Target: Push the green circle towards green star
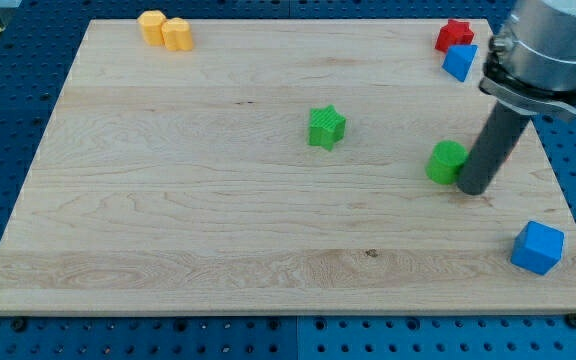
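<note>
The green circle (pixel 447 162) sits right of centre on the surface (pixel 218 230); round, it shows no long axis. The tip (pixel 471 188) touches its right side. The green star (pixel 326 128) lies up-left, bare wood between. The arm carries no gripper.

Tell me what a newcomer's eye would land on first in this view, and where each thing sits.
First comes the thick dark rod dropping in from the view's top right, my tip right beside the green circle, on its right. Next is the green star, alone near the middle of the wooden board, left of the circle. Colour clusters mark the corners: two yellow blocks top left, a red block with a blue one top right, and a blue cube bottom right.
</note>
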You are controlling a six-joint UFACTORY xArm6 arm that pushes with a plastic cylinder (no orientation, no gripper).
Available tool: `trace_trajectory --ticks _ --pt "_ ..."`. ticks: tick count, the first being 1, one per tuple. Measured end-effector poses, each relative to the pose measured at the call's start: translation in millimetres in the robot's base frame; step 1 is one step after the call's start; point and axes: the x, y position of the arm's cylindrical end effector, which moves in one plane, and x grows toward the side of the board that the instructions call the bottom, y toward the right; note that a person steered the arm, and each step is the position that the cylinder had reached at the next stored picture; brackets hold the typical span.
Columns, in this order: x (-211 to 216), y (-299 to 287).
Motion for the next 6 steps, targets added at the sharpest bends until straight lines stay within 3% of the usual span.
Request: trace_trajectory --ticks 2,4,6 --pt "-27.6 -38.4" --pt "-34.5 6.5" --pt "-59.1 -26.6"
